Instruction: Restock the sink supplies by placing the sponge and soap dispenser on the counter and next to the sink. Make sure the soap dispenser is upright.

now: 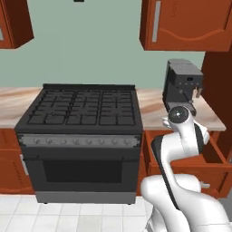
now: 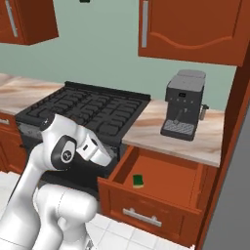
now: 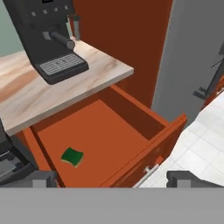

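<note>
The black gas stove (image 2: 88,110) sits at nine o'clock of the black espresso machine (image 2: 183,105) on the beige marble-look counter (image 2: 151,124). Below, the small green-topped sponge (image 3: 72,156) lies in the open reddish-brown wooden drawer (image 3: 144,124). The two-finger gripper (image 3: 111,179) hangs above, fingertips wide apart, holding nothing.

Both base views look forward and down over the arm at the stove (image 1: 79,113) and bench (image 2: 176,134), sharing the coffee machine (image 1: 181,84). The hand view looks slantwise down across the open drawer (image 3: 109,140) right of the stove.
</note>
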